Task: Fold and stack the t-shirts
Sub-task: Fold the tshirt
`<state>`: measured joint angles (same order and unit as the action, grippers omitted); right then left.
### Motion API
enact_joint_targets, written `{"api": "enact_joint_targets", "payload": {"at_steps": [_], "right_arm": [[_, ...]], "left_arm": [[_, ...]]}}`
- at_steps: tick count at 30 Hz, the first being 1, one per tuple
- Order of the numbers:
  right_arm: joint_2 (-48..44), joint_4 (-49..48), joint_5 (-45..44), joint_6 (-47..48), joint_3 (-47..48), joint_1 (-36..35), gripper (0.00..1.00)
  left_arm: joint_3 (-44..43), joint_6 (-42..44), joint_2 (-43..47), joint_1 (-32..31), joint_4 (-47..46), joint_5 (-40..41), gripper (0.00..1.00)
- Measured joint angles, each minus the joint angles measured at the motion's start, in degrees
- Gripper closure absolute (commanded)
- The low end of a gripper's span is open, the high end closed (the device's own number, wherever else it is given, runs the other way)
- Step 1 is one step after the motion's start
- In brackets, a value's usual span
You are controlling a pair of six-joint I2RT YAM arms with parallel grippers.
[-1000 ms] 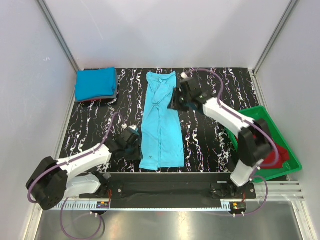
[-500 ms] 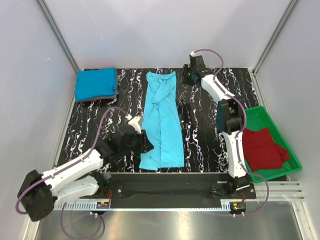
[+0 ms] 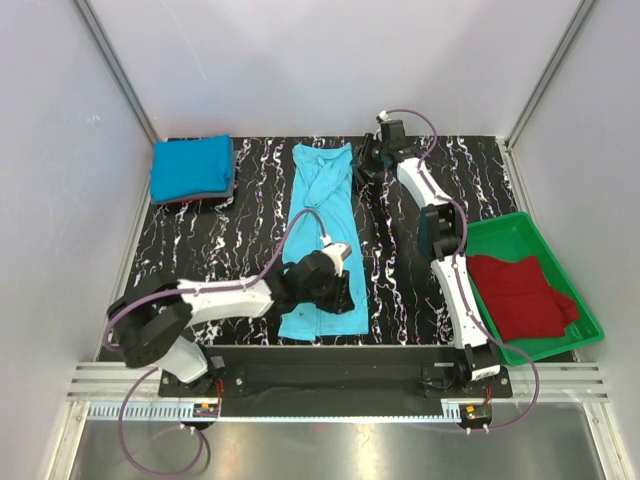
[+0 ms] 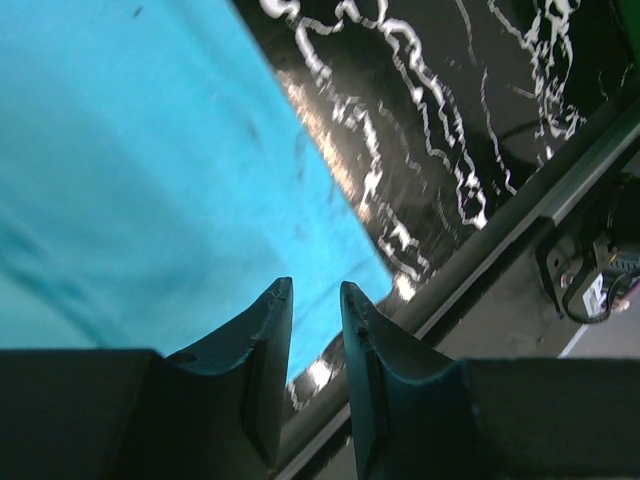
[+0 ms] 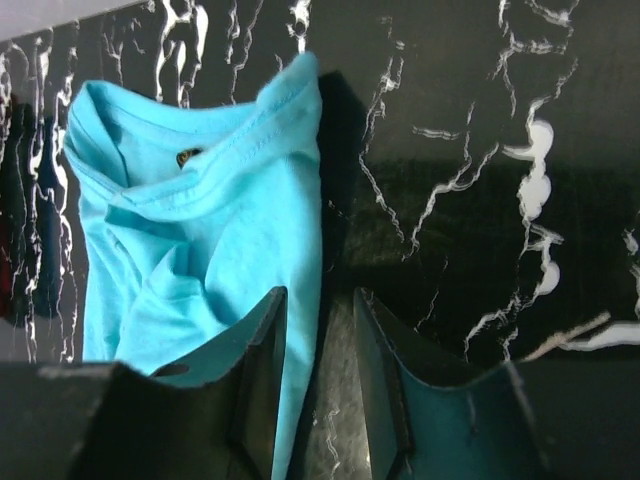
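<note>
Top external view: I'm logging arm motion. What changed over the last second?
The left end effector swung rightward over the turquoise t-shirt's near end. The right end effector reached away to its collar. Neither holds anything. The shirt, the folded stack and the red t-shirt in the green tray stayed put.

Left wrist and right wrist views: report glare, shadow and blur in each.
Left wrist view: bright glare on the glossy black white-veined table beside the light turquoise cloth t-shirt; the left gripper's fingers look dark. Right wrist view: collar sharp, a dark shadow along the shirt's right edge.
</note>
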<state>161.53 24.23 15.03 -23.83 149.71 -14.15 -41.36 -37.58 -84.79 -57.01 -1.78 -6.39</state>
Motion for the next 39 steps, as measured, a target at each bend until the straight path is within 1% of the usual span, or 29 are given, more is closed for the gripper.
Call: {"api": "enact_joint_targets", "payload": {"at_steps": [5,10,13,17,18,19,20,25,33,39], "right_arm": [[3.17,-5.62,6.14,-3.87,1.62,1.62,0.59],[5.42,-9.84,8.94,-9.25,2.89,2.62,0.60],[6.43,-12.09,9.70,-12.59,3.19,2.69,0.64],[7.54,-13.79,9.92,-16.06,3.76,2.58,0.74],[7.89,-14.10,9.97,-16.87,3.96,2.58,0.87],[8.17,-14.43,9.97,-17.40,4.17,2.58,0.97],[8.44,-14.56,9.90,-17.97,4.31,2.58,1.00],[8.92,-15.54,8.24,-19.08,4.39,2.58,1.00],[9.97,-18.34,6.93,-20.22,5.68,3.10,1.00],[11.28,-19.91,6.95,-21.40,6.29,4.96,1.00]], "left_arm": [[-3.65,0.76,-5.20,-0.52,-2.23,0.55,0.70],[-3.89,1.16,-7.78,-0.76,-2.89,0.85,0.71],[-3.76,1.11,-9.27,-1.07,-2.97,0.87,0.72],[-1.03,0.52,-9.42,-1.31,-4.35,1.16,0.72],[-0.39,0.31,-9.03,-1.29,-5.07,1.20,0.72],[0.17,0.17,-8.59,-1.29,-5.35,1.40,0.72],[0.87,0.02,-8.13,-1.31,-5.77,1.55,0.72],[3.54,-1.18,-6.45,-1.33,-7.39,2.05,0.73],[4.79,-4.07,-6.43,-1.36,-9.42,2.12,0.74],[5.27,-5.25,-6.43,-1.46,-10.29,2.10,0.75]]}}
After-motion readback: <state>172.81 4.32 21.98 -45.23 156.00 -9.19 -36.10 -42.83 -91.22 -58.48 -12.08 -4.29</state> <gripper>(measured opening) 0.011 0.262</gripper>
